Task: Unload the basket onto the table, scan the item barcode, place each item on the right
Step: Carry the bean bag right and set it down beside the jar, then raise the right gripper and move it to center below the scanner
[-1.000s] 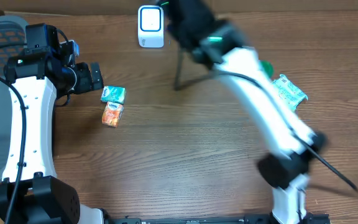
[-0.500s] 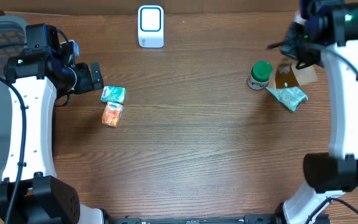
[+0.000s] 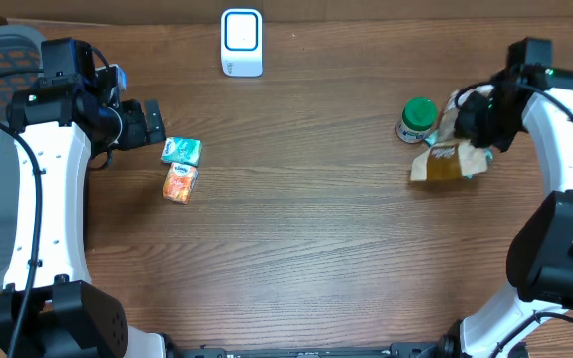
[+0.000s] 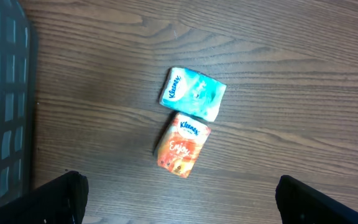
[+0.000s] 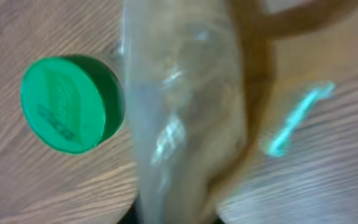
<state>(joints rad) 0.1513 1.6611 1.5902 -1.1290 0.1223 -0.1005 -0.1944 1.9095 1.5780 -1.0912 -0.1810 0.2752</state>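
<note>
Brown packet now hangs over the right side of the table, just beside the green-lidded jar. The right gripper has swung it back from the white scanner. Whether the jaws grip or release it cannot be determined. The scan pass appears complete. The left gripper stays wide and empty.

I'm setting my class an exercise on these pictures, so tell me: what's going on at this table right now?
The right tool is at a brown packet that hangs in the air beside a green-lidded jar on the right of the table. Whether it grips or releases the packet cannot be told. The left tool hangs open next to a teal tissue pack and an orange tissue pack, touching neither. The white scanner stands at the far edge.
</note>
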